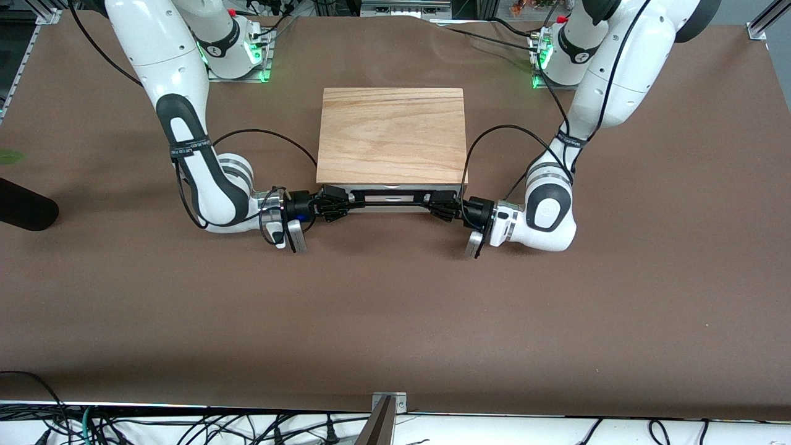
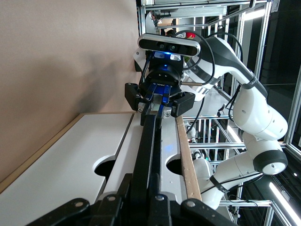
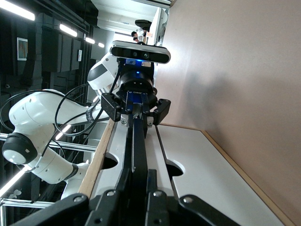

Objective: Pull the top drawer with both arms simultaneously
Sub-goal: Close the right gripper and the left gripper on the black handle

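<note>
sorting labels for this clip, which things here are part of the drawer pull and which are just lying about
In the job:
- top drawer, still closed
- left gripper, shut on the drawer's black handle
- right gripper, shut on the same handle

Just there:
- wooden box top
- brown table

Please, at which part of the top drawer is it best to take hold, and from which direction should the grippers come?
Probably its black bar handle: it stands off the white front panel, so fingers can close around it. Come in sideways along the bar, one gripper per end, as the left gripper and right gripper are, both shut on it.
</note>
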